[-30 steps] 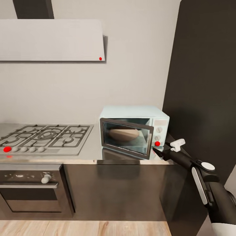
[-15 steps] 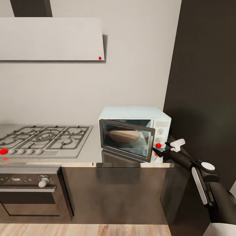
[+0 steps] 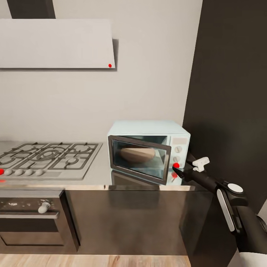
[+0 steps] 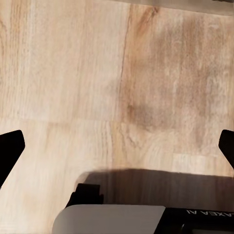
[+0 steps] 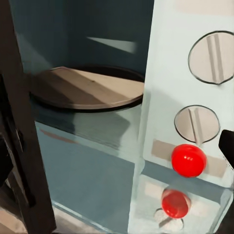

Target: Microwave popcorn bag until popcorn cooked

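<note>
Microwave (image 3: 148,146) is being seen at the right end of the table (image 3: 96,174), hard against the tall black cabinet (image 3: 230,92). Its door (image 3: 139,158) is being held ajar, swung partly outward, with the free edge toward the control panel side. The turntable (image 3: 136,154) is being seen through the dark glass, lying inside the cavity as a tan rounded shape. In the right wrist view the tan turntable (image 5: 87,87) is showing flat, with nothing on it.

Right claw (image 3: 177,171) is being held just in front of the lower right corner of the microwave, tips close to the door's free edge and to the red button (image 3: 176,165). The tips are reading as wide apart in the right wrist view, and nothing is being gripped; exact opening cannot be told. In the right wrist view, two knobs (image 5: 212,57) are sitting above the red button (image 5: 188,160) on the white panel, with its reflection below on the worktop.

Left claw (image 4: 117,151) is being pointed down at the wooden floor (image 4: 97,73); dark fingertips (image 4: 9,148) are showing at opposite frame edges, spread wide, nothing between them.

Gas hob (image 3: 44,159) is lying to the left, with the oven (image 3: 33,218) below and the white hood (image 3: 55,42) above.
</note>
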Available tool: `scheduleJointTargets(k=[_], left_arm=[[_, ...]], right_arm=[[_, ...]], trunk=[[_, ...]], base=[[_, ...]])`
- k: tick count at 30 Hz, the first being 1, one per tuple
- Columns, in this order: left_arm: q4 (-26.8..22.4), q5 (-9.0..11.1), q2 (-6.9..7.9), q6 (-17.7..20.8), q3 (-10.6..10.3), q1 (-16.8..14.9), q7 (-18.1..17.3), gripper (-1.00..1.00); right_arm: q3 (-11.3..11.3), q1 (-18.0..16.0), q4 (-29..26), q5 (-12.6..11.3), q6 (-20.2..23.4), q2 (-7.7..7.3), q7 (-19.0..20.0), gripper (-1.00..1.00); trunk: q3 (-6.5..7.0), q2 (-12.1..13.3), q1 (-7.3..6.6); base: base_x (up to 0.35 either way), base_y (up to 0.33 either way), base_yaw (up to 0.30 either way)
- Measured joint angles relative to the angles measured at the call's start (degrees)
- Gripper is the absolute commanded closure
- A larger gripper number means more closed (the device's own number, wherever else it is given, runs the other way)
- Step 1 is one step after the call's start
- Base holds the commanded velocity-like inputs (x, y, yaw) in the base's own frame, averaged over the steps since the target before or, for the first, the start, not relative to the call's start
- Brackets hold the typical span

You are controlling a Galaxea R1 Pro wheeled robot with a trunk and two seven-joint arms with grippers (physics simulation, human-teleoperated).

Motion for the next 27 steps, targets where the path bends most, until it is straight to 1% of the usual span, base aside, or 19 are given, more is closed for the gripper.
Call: scheduleJointTargets(k=[3, 9, 13, 21, 27], left_arm=[[0.0, 0.01, 0.0, 0.0, -0.03, 0.0, 0.0, -1.0], [0.0, -0.2, 0.0, 0.0, -0.11, 0.0, 0.0, -1.0], [0.01, -0.17, 0.0, -0.01, -0.08, 0.0, 0.0, -1.0], [0.0, -0.06, 0.0, -0.01, -0.05, 0.0, 0.0, -1.0], [0.0, 0.08, 0.0, 0.0, 0.11, 0.0, 0.0, -1.0]], right_arm=[[0.0, 0.0, 0.0, 0.04, 0.0, 0.0, 0.0, -1.0], [0.0, 0.0, 0.0, 0.05, 0.0, 0.0, 0.0, -1.0], [0.0, 0.0, -0.01, 0.05, 0.01, 0.0, 0.0, -1.0], [0.0, 0.0, 0.0, 0.06, 0.0, 0.0, 0.0, -1.0], [0.08, 0.0, 0.0, 0.12, 0.0, 0.0, 0.0, -1.0]], trunk=[[0.0, 0.0, 0.01], [0.0, 0.0, 0.02], [0.0, 0.0, 0.01], [0.0, 0.0, 0.02], [0.0, 0.0, -0.01]], base=[[0.153, 0.0, 0.0], [0.018, -0.002, 0.0], [0.116, -0.107, 0.0], [0.016, -0.011, 0.0], [0.244, 0.0, 0.0]])
